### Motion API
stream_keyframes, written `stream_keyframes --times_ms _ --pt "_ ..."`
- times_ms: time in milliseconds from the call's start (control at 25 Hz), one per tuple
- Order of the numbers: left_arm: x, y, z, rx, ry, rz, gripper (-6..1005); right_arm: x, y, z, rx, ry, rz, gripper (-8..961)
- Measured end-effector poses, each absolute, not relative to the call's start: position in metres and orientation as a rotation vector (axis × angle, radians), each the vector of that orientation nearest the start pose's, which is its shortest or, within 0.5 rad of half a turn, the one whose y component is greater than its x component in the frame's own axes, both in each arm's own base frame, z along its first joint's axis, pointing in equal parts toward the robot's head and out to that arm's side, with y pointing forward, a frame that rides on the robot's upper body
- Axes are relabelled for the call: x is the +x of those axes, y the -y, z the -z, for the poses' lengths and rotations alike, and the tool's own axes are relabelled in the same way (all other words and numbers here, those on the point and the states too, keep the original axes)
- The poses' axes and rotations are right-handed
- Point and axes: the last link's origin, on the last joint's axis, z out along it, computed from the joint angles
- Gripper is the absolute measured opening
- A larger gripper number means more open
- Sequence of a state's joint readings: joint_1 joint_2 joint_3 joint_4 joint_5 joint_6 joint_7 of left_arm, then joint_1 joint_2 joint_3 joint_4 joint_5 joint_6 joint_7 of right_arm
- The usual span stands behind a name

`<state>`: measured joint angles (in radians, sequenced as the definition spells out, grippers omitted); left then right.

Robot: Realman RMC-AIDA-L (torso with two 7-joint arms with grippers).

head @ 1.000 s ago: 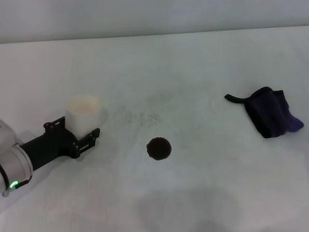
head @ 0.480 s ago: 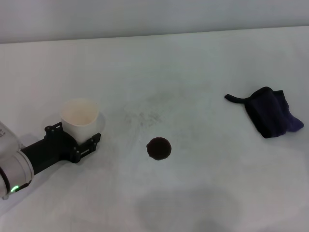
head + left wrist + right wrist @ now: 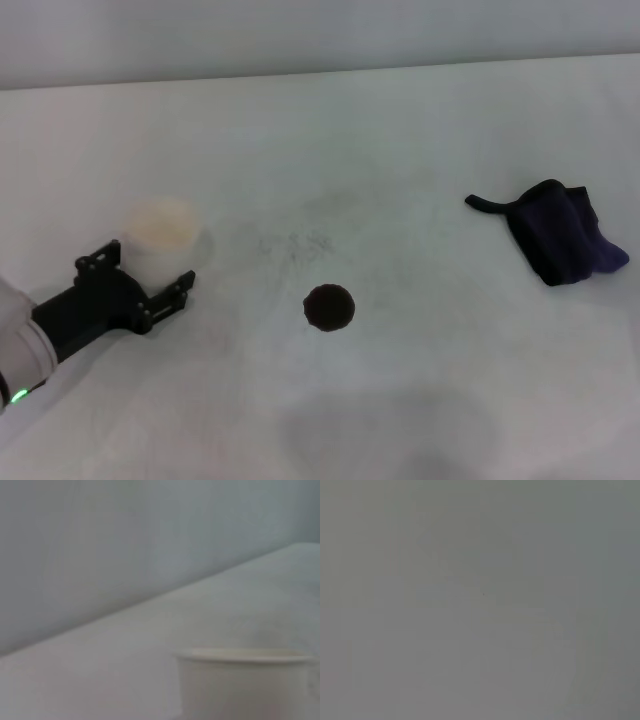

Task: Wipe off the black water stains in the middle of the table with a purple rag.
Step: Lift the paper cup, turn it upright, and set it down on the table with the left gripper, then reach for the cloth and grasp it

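While the head view looks down on the table (image 3: 400, 130), the left gripper (image 3: 142, 279) shows at the near left with its two black fingers spread wide, holding nothing; a paper cup (image 3: 165, 230) stands just beyond the fingertips, and whether they touch it cannot be told. Off to that gripper's right, well apart from it, lie the black water stains (image 3: 328, 307), a single round dark blot, and much farther to the right sits the purple rag (image 3: 560, 243), bunched, with a thin strip sticking out toward the blot. From the left wrist, only the cup (image 3: 245, 682) appears close ahead, upright on the table (image 3: 100, 670); neither blot nor rag shows there. From the right wrist nothing can be made out, and the right gripper appears in no view.
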<state>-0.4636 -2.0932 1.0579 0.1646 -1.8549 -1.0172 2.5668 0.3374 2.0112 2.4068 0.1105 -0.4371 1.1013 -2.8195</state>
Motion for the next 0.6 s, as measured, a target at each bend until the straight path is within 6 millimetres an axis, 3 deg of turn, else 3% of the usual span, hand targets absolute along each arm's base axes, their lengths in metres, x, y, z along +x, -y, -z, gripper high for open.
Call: stream_keyframes --times_ms 400,600 --pt "-0.3277 -0.3061 0.0766 -2.352 0.435 0.439 888 0.4236 -0.2956 -0.0857 -1.223 -0.684 -0.552 510" --pt "-0.3301 -0.3042 0.0773 -2.353 0.444 0.428 888 0.4235 -0.2956 -0.0857 -1.223 -0.683 -0.553 512"
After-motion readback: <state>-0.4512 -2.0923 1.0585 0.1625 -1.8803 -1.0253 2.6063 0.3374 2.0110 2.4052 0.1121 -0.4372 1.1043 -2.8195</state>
